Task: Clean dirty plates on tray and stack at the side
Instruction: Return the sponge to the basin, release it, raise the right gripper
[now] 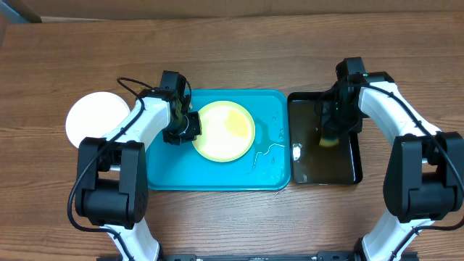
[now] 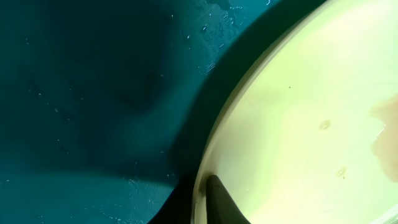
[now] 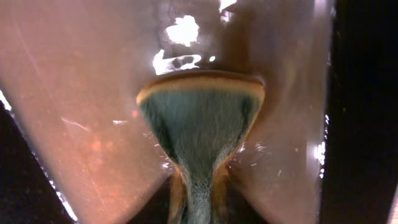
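The pale yellow-green plate (image 1: 226,131) lies on the turquoise tray (image 1: 163,170), near its middle, with a yellowish smear on it. My left gripper (image 1: 186,127) is shut on the plate's left rim. In the left wrist view one dark finger (image 2: 219,200) lies over the rim of the plate (image 2: 311,118), above the tray (image 2: 87,93). A white plate (image 1: 95,119) sits on the table left of the tray; I cannot tell whether another lies under it. My right gripper (image 1: 330,133) is shut on a green-and-yellow sponge (image 3: 199,121) and presses it onto the wet bottom of the black tray (image 1: 348,170).
Water streaks and droplets (image 1: 268,151) lie on the right part of the turquoise tray. The black tray stands right against the turquoise tray's right side. Bare wooden table (image 1: 239,51) lies behind and in front of both trays.
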Motion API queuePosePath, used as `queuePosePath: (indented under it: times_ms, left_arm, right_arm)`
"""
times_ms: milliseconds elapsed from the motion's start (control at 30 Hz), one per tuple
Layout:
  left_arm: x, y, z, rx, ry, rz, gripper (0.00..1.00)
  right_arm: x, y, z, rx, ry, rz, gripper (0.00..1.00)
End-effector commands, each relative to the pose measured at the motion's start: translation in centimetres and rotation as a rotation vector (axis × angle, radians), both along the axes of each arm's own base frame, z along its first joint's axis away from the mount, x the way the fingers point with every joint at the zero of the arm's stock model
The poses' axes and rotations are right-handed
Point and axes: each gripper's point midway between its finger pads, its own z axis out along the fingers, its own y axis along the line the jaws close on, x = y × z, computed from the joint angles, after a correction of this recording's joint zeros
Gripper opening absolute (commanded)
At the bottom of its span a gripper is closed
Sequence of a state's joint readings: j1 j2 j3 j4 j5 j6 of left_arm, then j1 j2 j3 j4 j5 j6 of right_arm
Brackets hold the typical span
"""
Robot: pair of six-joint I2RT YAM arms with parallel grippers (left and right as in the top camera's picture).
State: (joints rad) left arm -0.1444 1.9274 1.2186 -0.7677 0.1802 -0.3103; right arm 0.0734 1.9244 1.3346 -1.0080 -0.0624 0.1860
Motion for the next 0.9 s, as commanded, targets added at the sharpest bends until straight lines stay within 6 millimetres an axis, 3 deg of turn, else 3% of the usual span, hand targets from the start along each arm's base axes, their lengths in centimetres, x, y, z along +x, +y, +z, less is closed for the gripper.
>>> queuePosePath:
  times_ms: [0,167,333,400,533,700,867]
  left_arm:
    - [-1.1,0.3,-1.5,0.031,0.043,-0.025,0.15]
    - [-0.8,0.2,-1.5,0.029,0.03,-0.024,0.26]
    - [-0.6,0.2,-1.5,0.028,0.024,-0.024,0.24]
    - [-0.5,0.2,-1.5,0.027,0.018,-0.024,0.21]
    - [-0.1,0.2,-1.5,0.03,0.001,-0.024,0.04]
    - [0.2,1.1,-0.7,0.084,-0.003,-0.027,0.04]
    - [0.8,1.2,2.0,0.119,-0.047,-0.034,0.04]
  right_arm:
    - [0.7,-0.3,1.1,-0.014,-0.029,-0.002,0.55]
    - [2.1,-1.2,4.8,-0.014,-0.045,-0.026,0.63]
    - [4.4,-4.1,8.5,-0.01,-0.118,-0.155,0.92]
    - [4.3,-5.3,8.8,-0.01,-0.116,-0.192,1.0]
    - [4.0,-7.1,8.7,-0.014,-0.104,-0.237,1.0]
    - [4.1,-7.4,8.7,-0.014,-0.113,-0.245,1.0]
    - [4.4,-7.4,8.8,-0.014,-0.125,-0.245,1.0]
